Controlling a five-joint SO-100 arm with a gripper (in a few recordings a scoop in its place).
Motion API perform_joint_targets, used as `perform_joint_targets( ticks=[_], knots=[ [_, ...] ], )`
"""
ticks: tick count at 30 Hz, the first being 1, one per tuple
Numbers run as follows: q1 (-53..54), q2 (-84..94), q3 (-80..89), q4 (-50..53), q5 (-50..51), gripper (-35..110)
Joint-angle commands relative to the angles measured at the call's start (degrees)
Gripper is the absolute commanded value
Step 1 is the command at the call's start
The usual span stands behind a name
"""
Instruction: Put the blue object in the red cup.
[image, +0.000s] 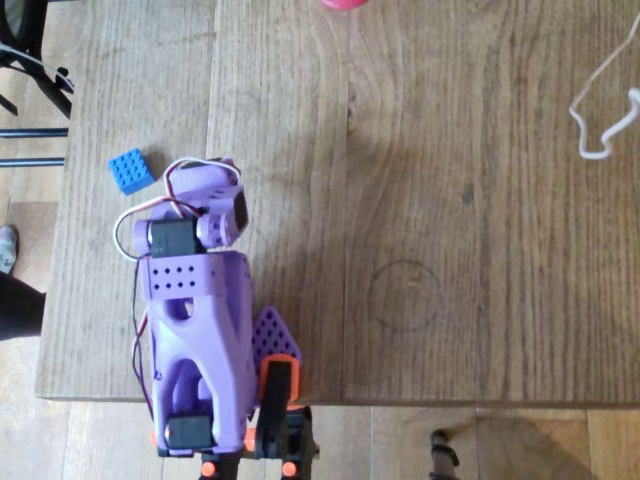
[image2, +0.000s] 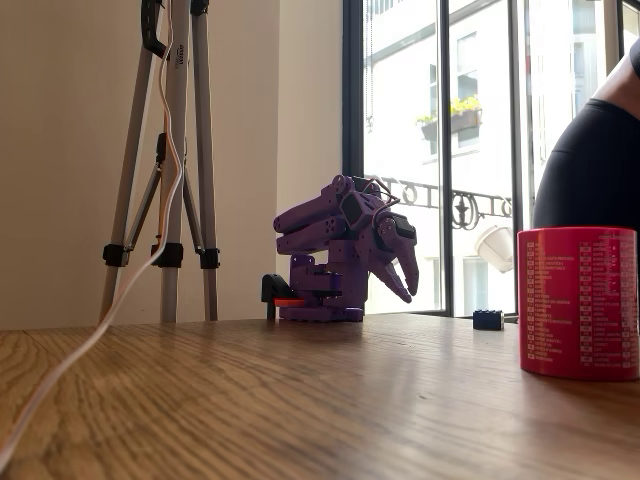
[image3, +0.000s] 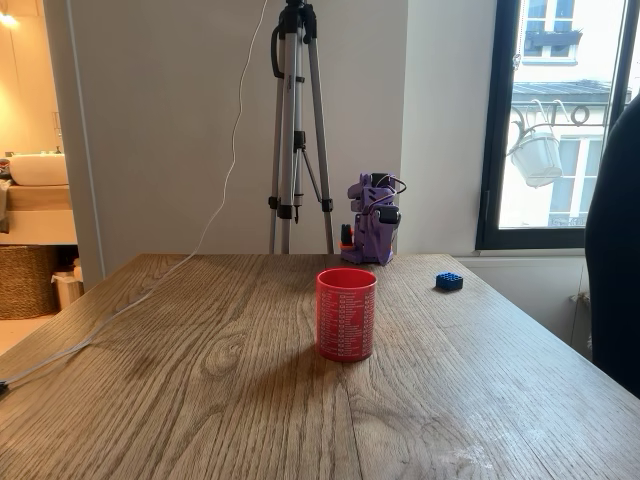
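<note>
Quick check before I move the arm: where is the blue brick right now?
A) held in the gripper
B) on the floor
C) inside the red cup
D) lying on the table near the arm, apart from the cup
D: in the overhead view the blue brick lies on the wooden table just beside the folded purple arm, while the red cup stands far from it in a fixed view.

you are working in a home, likely a flat. the wooden table stands beside a tall window with flower boxes and a hanging planter outside. left of the table, a doorway shows a washbasin and a wicker basket. a tripod stands behind the table against the plain wall.
</note>
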Motion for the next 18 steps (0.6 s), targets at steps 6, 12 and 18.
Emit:
perform_joint_targets(
  ticks=[6, 12, 18],
  knots=[
    [1.0, -0.3, -1.0, 0.2, 10.1, 0],
    [-0.6, -0.3, -1.0, 0.3, 9.0, 0],
    [-0.6, -0.3, -1.0, 0.3, 9.0, 0]
  ],
)
